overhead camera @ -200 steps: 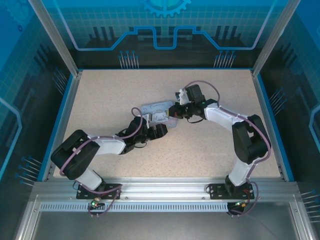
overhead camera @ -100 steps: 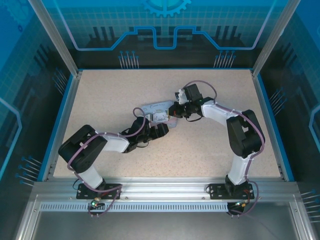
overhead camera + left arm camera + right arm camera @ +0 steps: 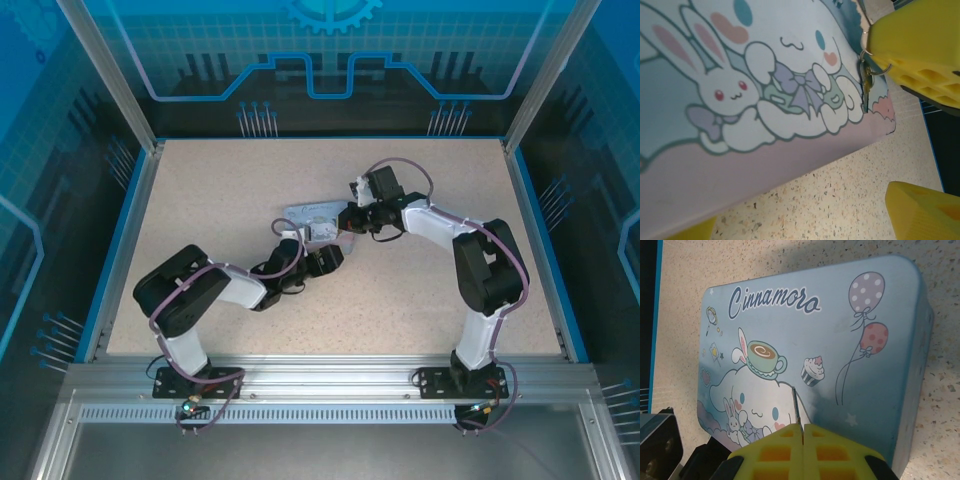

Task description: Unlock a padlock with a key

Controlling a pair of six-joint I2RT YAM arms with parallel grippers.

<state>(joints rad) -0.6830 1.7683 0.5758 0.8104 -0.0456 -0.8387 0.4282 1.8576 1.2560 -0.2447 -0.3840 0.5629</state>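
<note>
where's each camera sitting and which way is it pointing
top external: above and behind the bases, looking down on the table; left arm and right arm meet at the tin box.
left wrist: on the left arm, low beside the tin box, facing its bunny art; left fingers apart at the bottom corners.
right wrist: on the right arm, looking down across the tin box; right fingers shut on the key.
shared: all three see the tin box.
</note>
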